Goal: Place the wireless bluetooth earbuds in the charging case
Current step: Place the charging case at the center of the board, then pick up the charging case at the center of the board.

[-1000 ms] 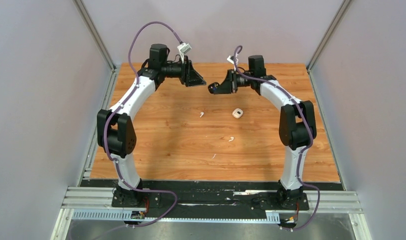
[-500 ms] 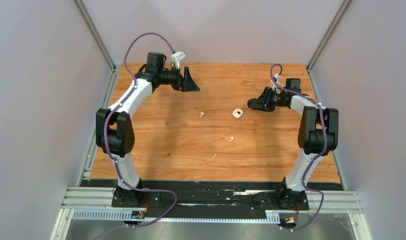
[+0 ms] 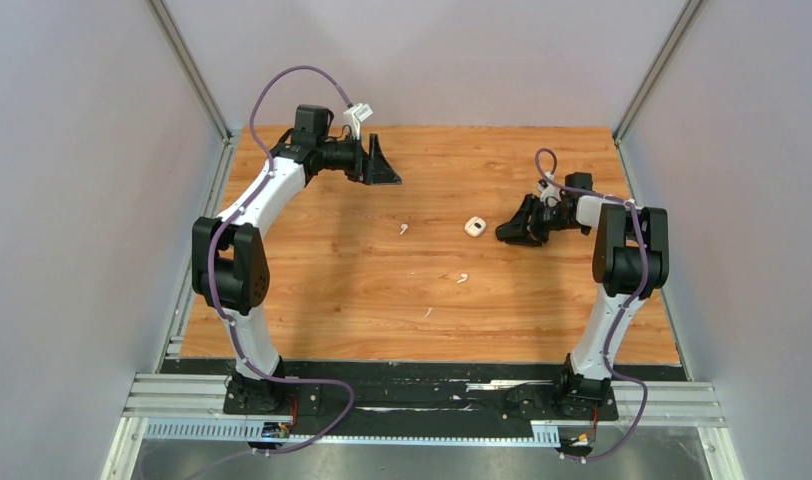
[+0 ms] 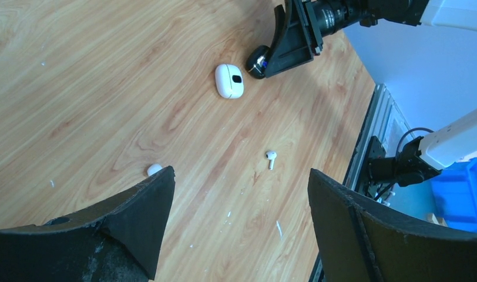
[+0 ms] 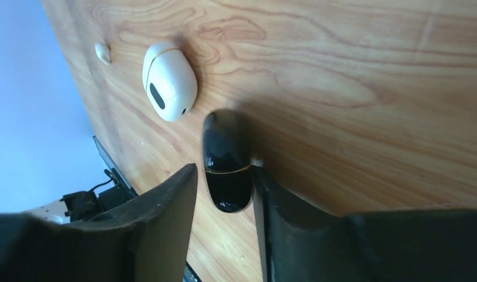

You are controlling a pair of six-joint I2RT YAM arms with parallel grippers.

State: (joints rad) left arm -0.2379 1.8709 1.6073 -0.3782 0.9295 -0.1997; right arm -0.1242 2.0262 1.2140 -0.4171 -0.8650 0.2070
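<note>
- Nearest me on the worktop (image 3: 312, 320) lies a thin white fleck (image 3: 427, 312), which is no bud. Just beyond it, a white earbud (image 3: 462, 278) lies loose on the wood.
- Further in, a second white earbud (image 3: 403, 229) lies left of the white charging case (image 3: 474, 227), apart from it. Both white buds are still outside a case, and I see no black buds anywhere.
- The right hand (image 3: 504, 235) has dropped from mid-air over the centre to just right of the white case. Its fingers sit against both sides of the black charging case (image 5: 225, 153), which now rests on the wood; I judge it is being let go.
- Farthest off, the left hand (image 4: 241, 173) has spread wide, holding nothing.
- I read the mid-air meeting as over, with the left hand free to fetch a bud.
- The white case lies between the hands. The right hand is well inside its side edge, while the left is nearer the far edge.
</note>
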